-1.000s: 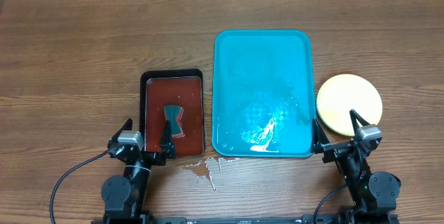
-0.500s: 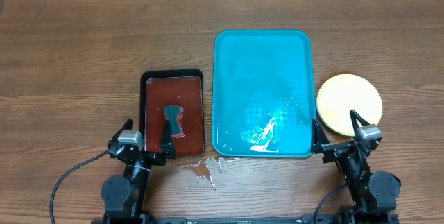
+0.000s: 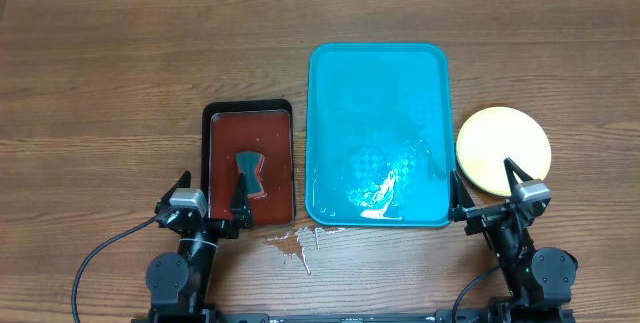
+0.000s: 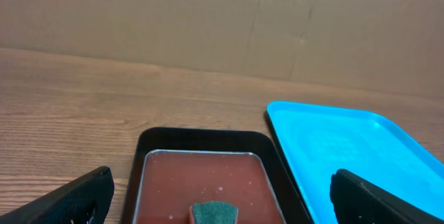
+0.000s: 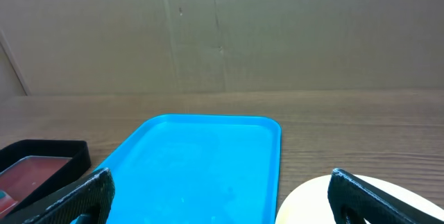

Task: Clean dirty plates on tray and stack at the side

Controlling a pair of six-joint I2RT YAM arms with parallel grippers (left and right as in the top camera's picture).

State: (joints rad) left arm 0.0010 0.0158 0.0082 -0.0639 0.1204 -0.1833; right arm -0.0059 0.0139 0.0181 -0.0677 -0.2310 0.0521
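Observation:
The turquoise tray (image 3: 378, 93) lies in the middle of the table with nothing on it, its near half wet and shiny. To its right, on bare wood, rests a pale yellow plate (image 3: 500, 143), clean on top; whether others lie beneath it I cannot tell. My right gripper (image 3: 482, 185) stands open at the table's front, between the tray's near right corner and the plate (image 5: 312, 200). My left gripper (image 3: 212, 188) is open too, just in front of the dark red tray, holding nothing. Each wrist view shows the turquoise tray (image 4: 347, 141) (image 5: 201, 154) ahead.
A black-rimmed dark red tray (image 3: 248, 111) sits left of the turquoise one, with a green sponge (image 3: 248, 168) in reddish water. A small reddish spill (image 3: 295, 243) marks the wood in front. A cardboard wall (image 5: 208, 30) closes the back.

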